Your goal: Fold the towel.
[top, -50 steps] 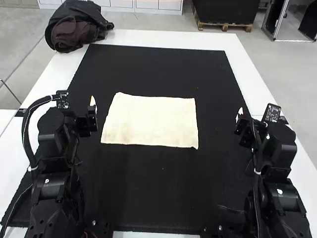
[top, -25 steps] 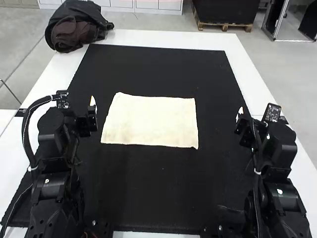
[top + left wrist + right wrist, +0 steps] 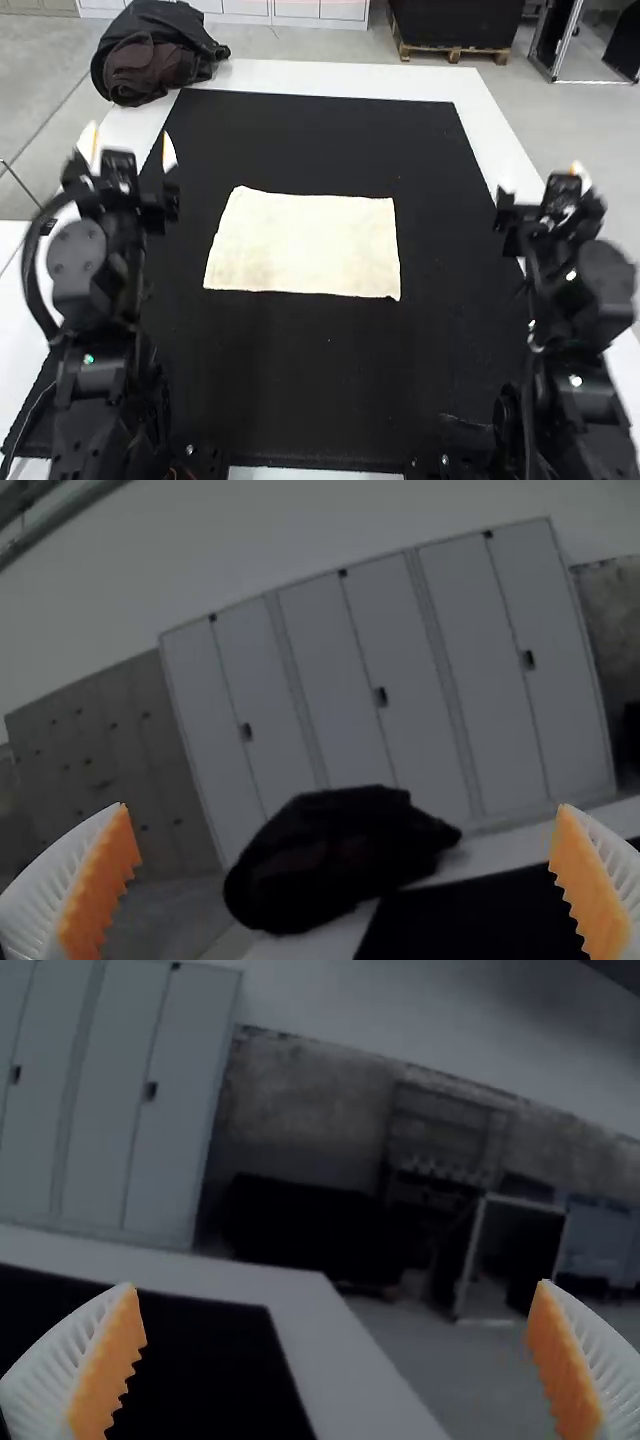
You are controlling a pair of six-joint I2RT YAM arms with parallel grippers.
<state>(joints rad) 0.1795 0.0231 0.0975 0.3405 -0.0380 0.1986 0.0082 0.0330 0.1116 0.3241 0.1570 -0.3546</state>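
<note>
Find left arm (image 3: 95, 290) and right arm (image 3: 575, 310) shifted outward since earlier. On black mat (image 3: 320, 385), see towel (image 3: 305, 243) lying flat, likely awaiting its first grasp. Lower left gripper (image 3: 345, 855) and right gripper (image 3: 338, 1335), both open-jawed, to an edge.

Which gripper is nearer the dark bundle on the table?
The left gripper, on the same side of the black mat as the bundle; the right gripper is across the mat.

**Blur and cropping**

High view: left arm (image 3: 95, 265) and right arm (image 3: 568, 275) blurred, both cut off at bottom edge. Both wrist views: fingers (image 3: 103, 880) and mat (image 3: 480, 920) cropped. Left wrist: bundle (image 3: 330, 855) too dark, folds unreadable.
</note>
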